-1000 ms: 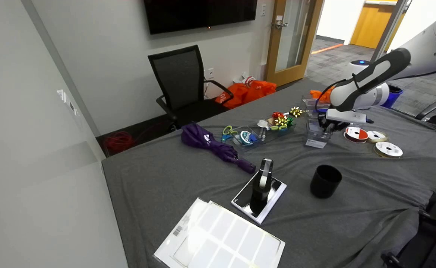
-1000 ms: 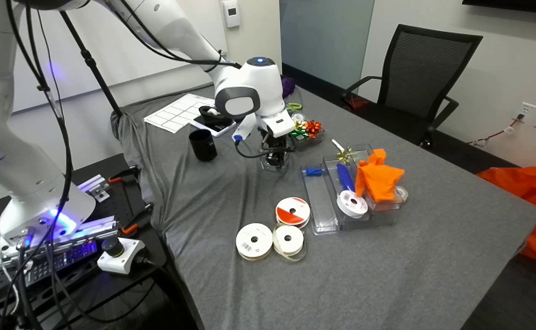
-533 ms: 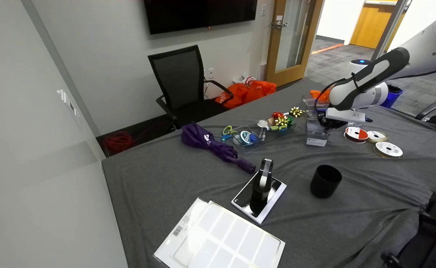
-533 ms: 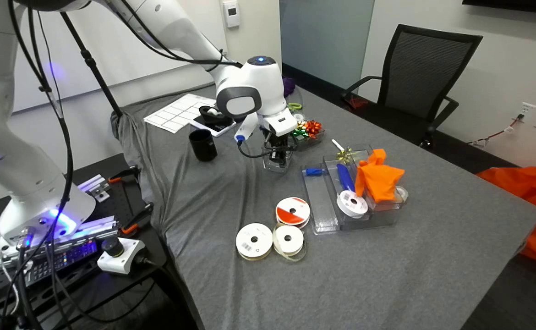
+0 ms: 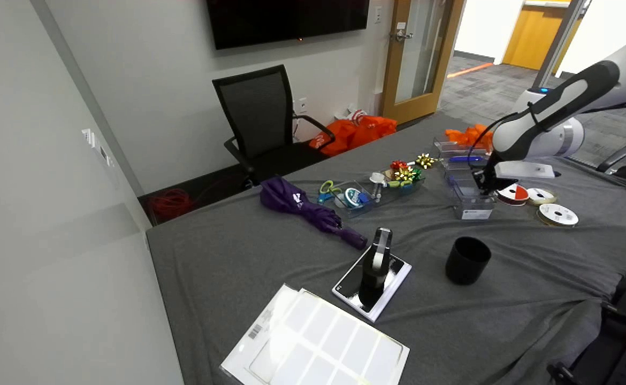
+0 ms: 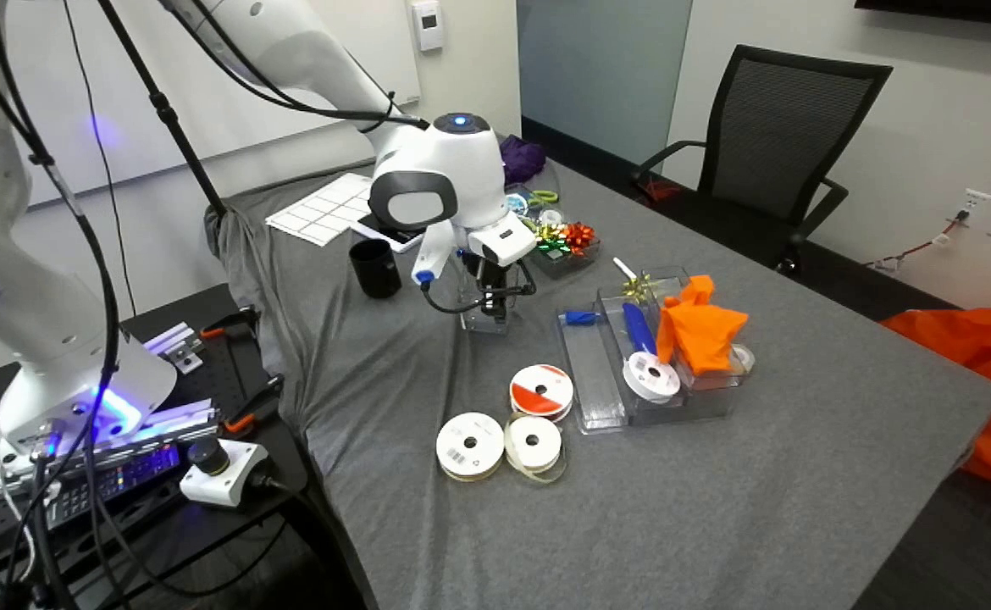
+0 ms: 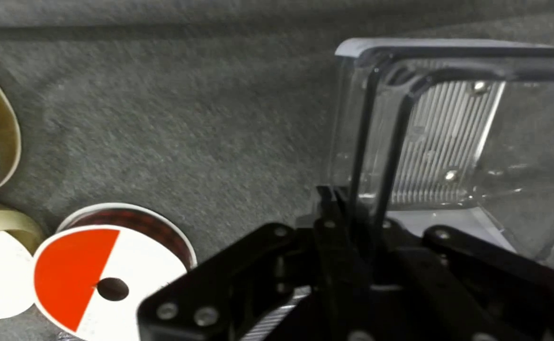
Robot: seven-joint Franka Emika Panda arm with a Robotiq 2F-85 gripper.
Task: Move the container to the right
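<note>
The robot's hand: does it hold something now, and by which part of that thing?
Yes, the hand holds the clear container by one side wall, at the rim.

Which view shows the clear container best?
The wrist view: the clear container appears largest, its rim and ribbed area plain, though the right picture edge crops it. Both exterior views show it small and partly covered by the gripper; an exterior view shows its white label.
</note>
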